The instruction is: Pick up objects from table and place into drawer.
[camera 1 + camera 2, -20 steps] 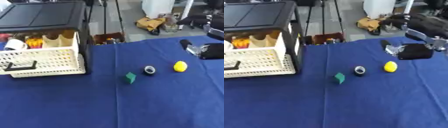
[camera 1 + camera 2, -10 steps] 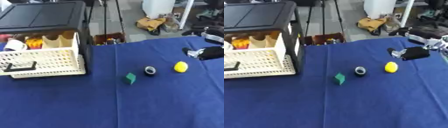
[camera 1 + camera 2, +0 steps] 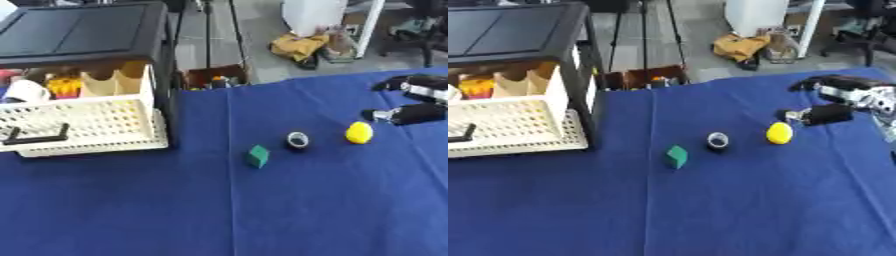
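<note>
Blue-clothed tabletop point(image 3: 131, 210) carries a yellow egg-shaped object point(image 3: 359, 133), a black ring point(image 3: 297, 140) and a green block point(image 3: 257, 156), all outside the open white perforated drawer point(image 3: 83, 125), which already holds items. Right hand point(image 3: 842, 100) hovers near the yellow one, gripping nothing; its fingers are spread wide.

You had no legible text, label, brand or number anywhere: none on the white perforated plastic drawer point(image 3: 83, 125), none on the blue cloth-covered worktop point(image 3: 262, 210).

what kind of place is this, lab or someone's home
Most likely a lab or workshop, not a home. The table wears a plain blue cloth with small test objects, such as a green block; a robot's right hand reaches in; beyond lies bare floor with a tripod and scattered gear.
</note>
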